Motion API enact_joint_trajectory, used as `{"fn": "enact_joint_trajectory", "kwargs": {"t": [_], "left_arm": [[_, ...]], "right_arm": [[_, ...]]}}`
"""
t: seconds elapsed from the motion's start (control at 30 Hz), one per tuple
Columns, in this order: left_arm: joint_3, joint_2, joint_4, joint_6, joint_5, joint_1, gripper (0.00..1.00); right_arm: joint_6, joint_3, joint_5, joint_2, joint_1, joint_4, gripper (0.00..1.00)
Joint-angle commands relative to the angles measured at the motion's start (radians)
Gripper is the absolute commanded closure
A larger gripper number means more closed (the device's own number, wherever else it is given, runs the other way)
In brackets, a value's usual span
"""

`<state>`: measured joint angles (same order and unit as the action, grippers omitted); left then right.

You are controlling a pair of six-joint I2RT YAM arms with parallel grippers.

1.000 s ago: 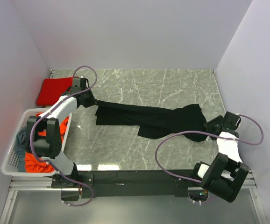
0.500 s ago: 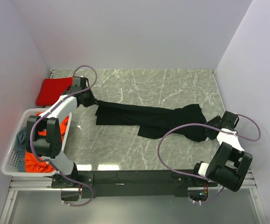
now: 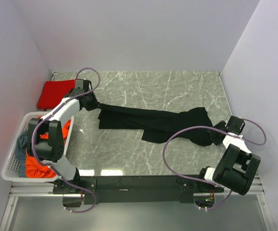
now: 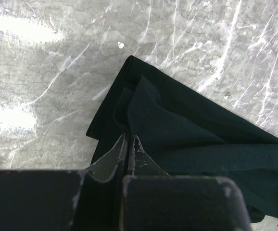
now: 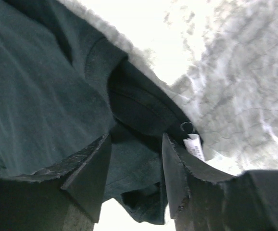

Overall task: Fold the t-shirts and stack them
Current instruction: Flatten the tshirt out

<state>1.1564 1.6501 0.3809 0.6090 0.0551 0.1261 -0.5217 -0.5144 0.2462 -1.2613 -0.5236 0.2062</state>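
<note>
Top view: the black t-shirt (image 3: 153,120) lies as a rumpled band across the tabletop (image 3: 144,86), strung between my left hand (image 3: 92,102) and right hand (image 3: 217,135). I'd want it drawn flat and square before any fold.

Left wrist: the fingers (image 4: 111,159) are pinched tight on a corner fold.

Right wrist: the jaws stand half apart, astride the collar (image 5: 139,108) beside the neck label (image 5: 193,145), gripping nothing.

You look down on the whole table (image 3: 177,86) from above its near edge. Your wrist views sit close at opposite ends of the black t-shirt (image 3: 153,122), shared by all.
</note>
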Motion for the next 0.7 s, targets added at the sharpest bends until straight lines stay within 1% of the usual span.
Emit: {"fn": "enact_joint_trajectory", "kwargs": {"t": [0.0, 0.13, 0.3, 0.37, 0.5, 0.53, 0.6, 0.63, 0.67], "left_arm": [[0.039, 0.004, -0.007, -0.018, -0.003, 0.000, 0.99], [0.039, 0.004, -0.007, -0.018, -0.005, 0.000, 0.99], [0.040, 0.002, -0.004, -0.020, -0.005, 0.000, 0.99], [0.040, 0.000, -0.005, -0.021, -0.006, 0.000, 0.99], [0.039, -0.001, -0.005, -0.022, -0.006, 0.000, 0.99], [0.039, 0.000, -0.005, -0.022, -0.005, 0.000, 0.99], [0.039, 0.000, -0.007, -0.022, -0.003, 0.000, 0.99], [0.039, 0.000, -0.005, -0.022, -0.004, 0.001, 0.99], [0.040, 0.000, -0.004, -0.022, -0.006, 0.000, 0.99]], "right_arm": [[0.014, 0.013, 0.070, -0.012, -0.001, -0.045, 0.48], [0.017, 0.008, 0.116, -0.007, 0.004, -0.056, 0.53], [0.019, -0.010, 0.153, -0.015, 0.017, -0.059, 0.54], [0.015, -0.012, 0.157, -0.018, 0.031, -0.059, 0.57], [0.014, -0.019, 0.145, -0.013, 0.050, -0.054, 0.69], [0.014, -0.022, 0.143, -0.013, 0.051, -0.053, 0.76], [0.005, -0.030, 0.139, -0.015, 0.056, -0.045, 0.83], [-0.004, -0.033, 0.139, -0.013, 0.059, -0.042, 0.90], [-0.011, -0.038, 0.137, -0.010, 0.065, -0.039, 0.92]]}}
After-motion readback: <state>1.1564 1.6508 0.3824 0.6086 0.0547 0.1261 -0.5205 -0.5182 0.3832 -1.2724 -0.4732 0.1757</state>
